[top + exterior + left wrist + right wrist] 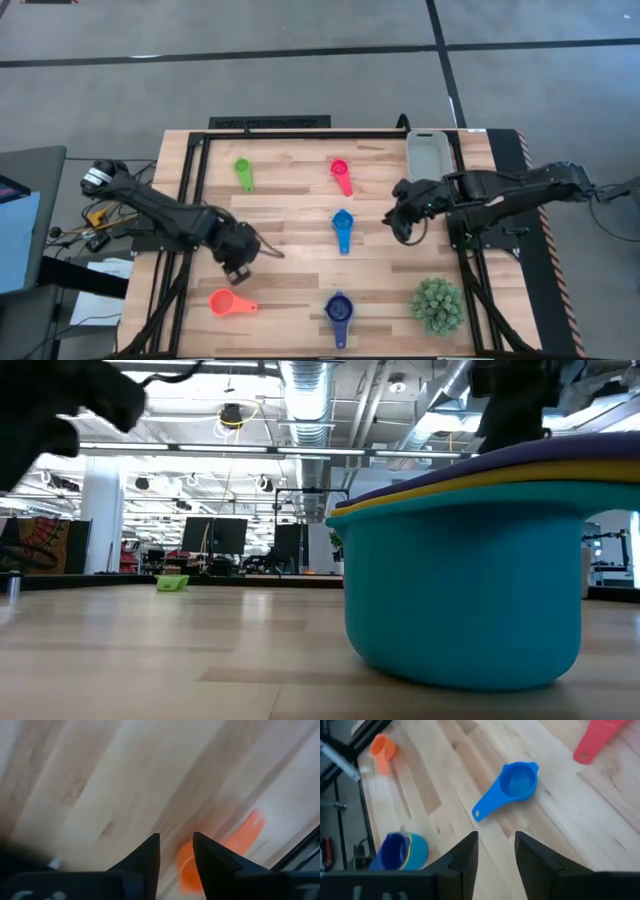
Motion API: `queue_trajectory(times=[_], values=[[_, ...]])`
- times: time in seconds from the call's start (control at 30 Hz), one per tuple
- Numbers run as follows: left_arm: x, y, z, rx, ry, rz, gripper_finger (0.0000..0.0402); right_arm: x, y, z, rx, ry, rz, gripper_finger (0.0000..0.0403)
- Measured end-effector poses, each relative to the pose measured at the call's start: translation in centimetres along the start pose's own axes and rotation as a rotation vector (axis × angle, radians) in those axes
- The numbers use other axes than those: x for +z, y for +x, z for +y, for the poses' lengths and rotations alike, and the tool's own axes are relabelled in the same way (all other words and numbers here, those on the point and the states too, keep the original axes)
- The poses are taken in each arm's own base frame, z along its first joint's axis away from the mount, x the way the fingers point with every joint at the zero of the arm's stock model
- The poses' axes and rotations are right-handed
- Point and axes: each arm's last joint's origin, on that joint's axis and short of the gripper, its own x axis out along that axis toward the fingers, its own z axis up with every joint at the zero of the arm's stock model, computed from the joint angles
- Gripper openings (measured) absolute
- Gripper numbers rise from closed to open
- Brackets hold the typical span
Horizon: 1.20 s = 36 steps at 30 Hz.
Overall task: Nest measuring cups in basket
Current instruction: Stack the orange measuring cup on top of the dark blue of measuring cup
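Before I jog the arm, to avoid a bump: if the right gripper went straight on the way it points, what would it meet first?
Most likely the blue cup: the right gripper, fingers apart, holds nothing and points at it, with bare table between. Depth is uncertain.

Pale wooden plank table (pixel 290 210) on a grey concrete floor (pixel 250 90) crossed by dark lines. Beyond the far edge, white ceiling ducts (pixel 310 390), strip lights, dark monitors (pixel 212 536).
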Motion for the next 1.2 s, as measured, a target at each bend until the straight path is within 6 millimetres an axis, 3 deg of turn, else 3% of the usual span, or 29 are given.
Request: queue_trajectory(times=[0.17, 0.4, 0.7, 1.0, 1.2], values=[[-2.1, 1.8, 0.0, -0.018, 0.116, 0.116, 0.0124, 0.7, 1.6, 0.0, 0.001, 0.048, 0.008, 0.0187], [-4.6, 4.1, -0.1, -0.041, 0.191, 0.137, 0.0143, 0.5, 3.6, 0.9, 0.031, 0.050, 0.042, 0.0246], [-6.2, 6.4, 0.4, -0.081, 0.175, 0.132, 0.0146, 0.5, 5.1, 1.7, 0.063, 0.080, 0.047, 0.0250], [-6.5, 7.8, 1.1, -0.114, 0.175, 0.117, 0.0108, 0.5, 5.0, 1.8, 0.073, 0.126, 0.044, 0.0248], [-5.9, 7.7, 1.0, -0.092, 0.237, 0.006, 0.0024, 0.6, 5.0, 1.8, 0.082, 0.171, 0.038, 0.0226]])
